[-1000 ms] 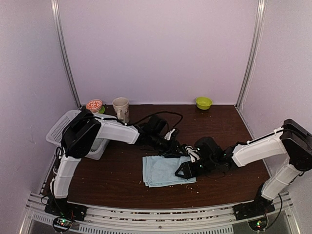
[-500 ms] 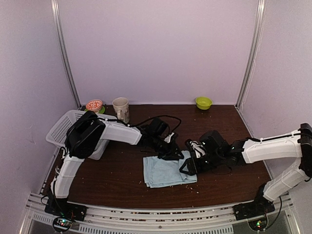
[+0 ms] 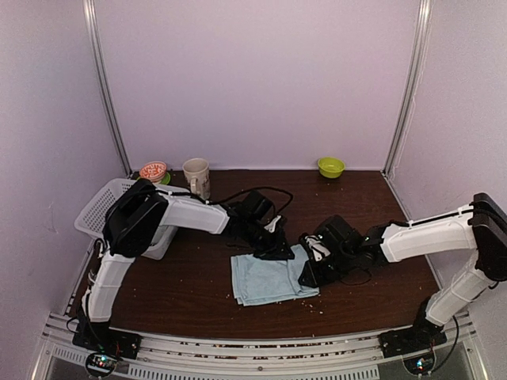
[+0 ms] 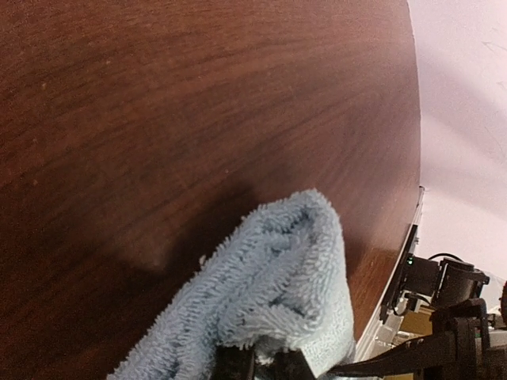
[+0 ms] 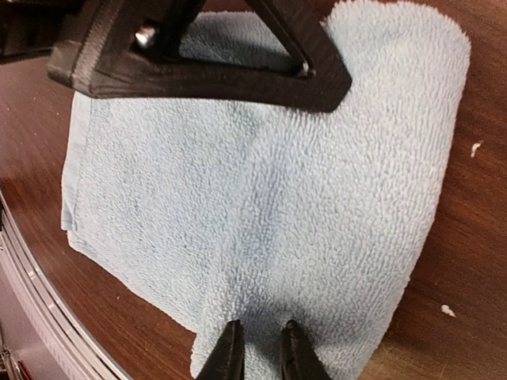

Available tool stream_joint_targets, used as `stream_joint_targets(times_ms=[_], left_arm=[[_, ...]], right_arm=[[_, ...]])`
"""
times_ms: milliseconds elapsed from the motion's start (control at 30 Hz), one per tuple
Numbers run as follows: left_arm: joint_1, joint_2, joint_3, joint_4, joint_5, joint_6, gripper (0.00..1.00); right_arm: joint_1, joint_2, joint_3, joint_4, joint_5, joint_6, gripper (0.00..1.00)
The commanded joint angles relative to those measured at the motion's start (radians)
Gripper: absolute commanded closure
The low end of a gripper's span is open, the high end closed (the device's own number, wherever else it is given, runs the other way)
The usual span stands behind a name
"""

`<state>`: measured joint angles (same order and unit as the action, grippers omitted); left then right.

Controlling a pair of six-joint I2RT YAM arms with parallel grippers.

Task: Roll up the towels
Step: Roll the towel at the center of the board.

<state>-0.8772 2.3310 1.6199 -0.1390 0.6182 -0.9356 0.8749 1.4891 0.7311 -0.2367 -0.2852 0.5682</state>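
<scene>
Both pairs of jaws have drawn in over the last second. The left gripper (image 3: 273, 250) has come down onto the far edge of the cloth. The right gripper (image 3: 307, 275), spread wide a moment ago, has narrowed at the right-hand edge.

The left jaws now pinch the light blue terry-cloth towel (image 3: 265, 281); in the left wrist view a rounded loop of pile stands up off the wood just beyond the tips. The right jaws are almost together, with a thin ridge of pile between them, so they appear to nip that edge too.

Outward from the two grips, the rest of the towel lies flat as a rough rectangle on the dark brown wooden table (image 3: 190, 293), in its near half between the two arms. Its near and left edges rest untouched on the wood.

A roll has begun along the right-hand side. By my reading the grasp is just being completed, and the lifted loop at the far edge is the far end of that roll. The next move would have to carry both pinched points together, or the cloth will skew.
</scene>
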Motion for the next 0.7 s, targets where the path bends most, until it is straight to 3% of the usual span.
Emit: stream_joint_targets(times_ms=[0, 267, 500, 667], left_arm=[[0.005, -0.058, -0.044, -0.105, -0.062, 0.051, 0.93], [0.016, -0.190, -0.076, -0.184, -0.052, 0.125, 0.99], [0.015, -0.256, -0.038, -0.203, -0.032, 0.146, 0.93], [0.015, -0.293, -0.051, -0.220, -0.048, 0.155, 0.79]], right_arm=[[0.014, 0.057, 0.031, -0.019, -0.024, -0.027, 0.83], [0.025, 0.083, 0.019, -0.029, 0.000, -0.049, 0.82], [0.026, 0.083, 0.020, -0.026, 0.009, -0.055, 0.81], [0.028, 0.087, 0.019, -0.022, 0.011, -0.058, 0.81]])
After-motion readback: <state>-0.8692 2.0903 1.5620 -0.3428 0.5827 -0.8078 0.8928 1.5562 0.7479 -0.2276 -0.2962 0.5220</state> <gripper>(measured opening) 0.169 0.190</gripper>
